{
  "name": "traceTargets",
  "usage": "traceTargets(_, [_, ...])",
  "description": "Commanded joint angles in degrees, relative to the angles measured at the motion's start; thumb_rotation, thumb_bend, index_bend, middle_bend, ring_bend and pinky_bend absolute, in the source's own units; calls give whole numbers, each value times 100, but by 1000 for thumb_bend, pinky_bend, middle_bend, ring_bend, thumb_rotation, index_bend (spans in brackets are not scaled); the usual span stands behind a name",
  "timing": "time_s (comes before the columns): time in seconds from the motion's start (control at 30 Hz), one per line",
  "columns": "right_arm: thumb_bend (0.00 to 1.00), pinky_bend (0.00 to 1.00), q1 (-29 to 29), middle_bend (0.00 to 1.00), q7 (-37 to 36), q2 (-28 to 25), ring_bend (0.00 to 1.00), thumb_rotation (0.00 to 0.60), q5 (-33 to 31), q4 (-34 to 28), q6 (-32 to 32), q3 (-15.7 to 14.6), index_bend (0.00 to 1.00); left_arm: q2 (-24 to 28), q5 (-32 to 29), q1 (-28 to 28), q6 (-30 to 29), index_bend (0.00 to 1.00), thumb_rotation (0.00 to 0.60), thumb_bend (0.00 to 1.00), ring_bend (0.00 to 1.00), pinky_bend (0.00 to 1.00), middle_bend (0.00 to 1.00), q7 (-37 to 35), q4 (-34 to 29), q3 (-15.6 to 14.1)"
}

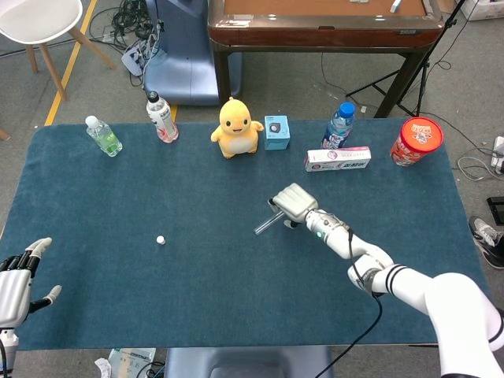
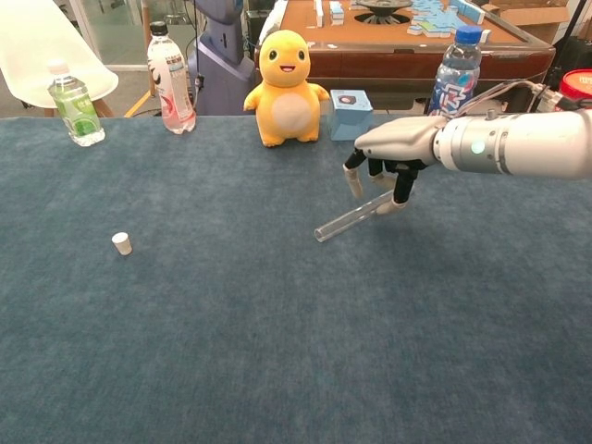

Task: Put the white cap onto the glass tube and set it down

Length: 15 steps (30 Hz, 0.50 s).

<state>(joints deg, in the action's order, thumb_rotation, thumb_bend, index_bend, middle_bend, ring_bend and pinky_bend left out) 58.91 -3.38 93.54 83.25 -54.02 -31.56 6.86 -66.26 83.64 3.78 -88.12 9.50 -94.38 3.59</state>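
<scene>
now — glass tube (image 2: 354, 215) flat, long axis diagonal, far end under right hand (image 2: 388, 153) | grip unclear — cannot tell

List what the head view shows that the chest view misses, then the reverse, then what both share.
Head view only: the left hand, fingers apart and holding nothing, at the table's near left edge.

Chest view only: the right hand's fingertips reaching down to the glass tube.

Both: the right hand, the glass tube, the white cap lying apart, the yellow plush.
</scene>
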Motion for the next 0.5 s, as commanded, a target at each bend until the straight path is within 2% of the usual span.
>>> traceTargets(0.03, [261,1000,49,840,-7,50,1000,600,3,62,39,-28,443,-7,1,-2,1,132,600,182,281,245,174,-10,10,0])
traceTargets(0.5, [261,1000,248,838,-1,340,1000,600,-108,464,228,-76,445,-31,-39,-31,15,132,600,182,281,245,174,-100,100,2])
